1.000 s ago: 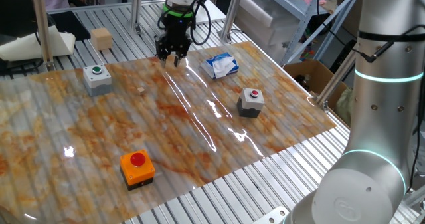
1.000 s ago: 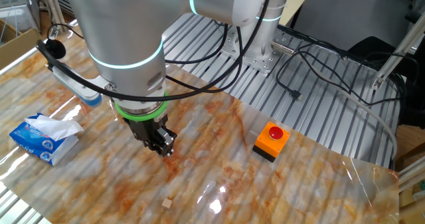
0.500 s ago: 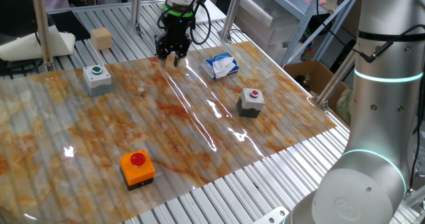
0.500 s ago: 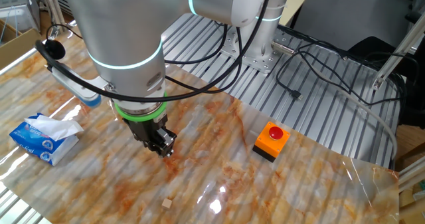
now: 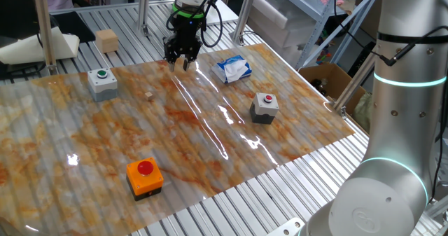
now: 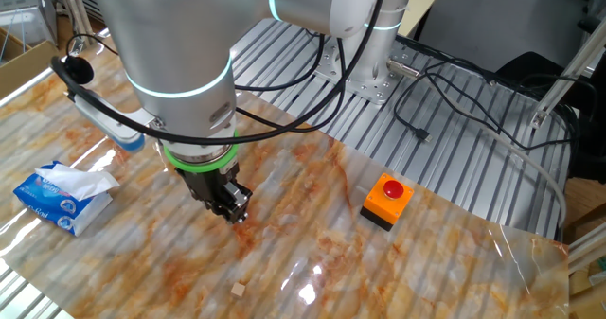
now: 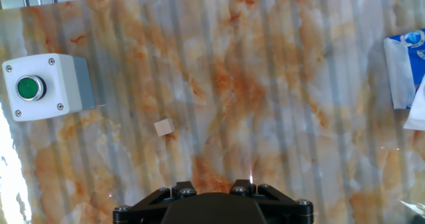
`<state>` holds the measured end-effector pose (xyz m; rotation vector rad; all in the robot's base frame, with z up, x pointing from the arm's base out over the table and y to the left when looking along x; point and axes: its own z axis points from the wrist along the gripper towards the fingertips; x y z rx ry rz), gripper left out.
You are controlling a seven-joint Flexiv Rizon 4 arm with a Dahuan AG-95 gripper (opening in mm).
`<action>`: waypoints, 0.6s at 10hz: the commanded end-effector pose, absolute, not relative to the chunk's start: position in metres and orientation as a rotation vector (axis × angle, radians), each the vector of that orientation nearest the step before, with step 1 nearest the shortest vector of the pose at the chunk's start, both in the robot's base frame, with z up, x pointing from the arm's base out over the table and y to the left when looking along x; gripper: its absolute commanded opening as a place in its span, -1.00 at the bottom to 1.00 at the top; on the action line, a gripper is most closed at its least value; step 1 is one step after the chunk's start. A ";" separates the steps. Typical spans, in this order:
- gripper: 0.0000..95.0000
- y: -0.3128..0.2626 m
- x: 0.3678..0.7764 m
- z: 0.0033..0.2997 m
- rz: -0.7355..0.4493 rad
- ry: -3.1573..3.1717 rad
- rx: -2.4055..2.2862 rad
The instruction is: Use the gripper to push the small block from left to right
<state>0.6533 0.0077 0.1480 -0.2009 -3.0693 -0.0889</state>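
Note:
The small block [image 5: 148, 94] is a tiny tan cube lying on the marbled mat. It also shows in the other fixed view [image 6: 240, 288] and in the hand view [image 7: 163, 127]. My gripper [image 5: 179, 63], black with a green ring, hangs near the mat's far edge, apart from the block. In the other fixed view the gripper [image 6: 236, 215] is well above the mat. In the hand view the gripper [image 7: 212, 187] shows two fingers standing partly apart, with only bare mat between them. The block lies ahead and to the left of them.
A grey box with a green button [image 5: 103, 82] is left of the block. A grey box with a red button [image 5: 264, 107], an orange button box [image 5: 145, 176] and a blue tissue pack [image 5: 233, 68] also sit on the mat. A larger tan cube [image 5: 107, 40] stands off the mat.

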 end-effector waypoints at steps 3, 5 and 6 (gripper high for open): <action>-0.20 0.008 0.653 0.148 -0.101 -3.068 -0.201; -0.20 0.008 0.653 0.148 -0.108 -3.068 -0.200; -0.20 0.008 0.653 0.148 -0.111 -3.068 -0.199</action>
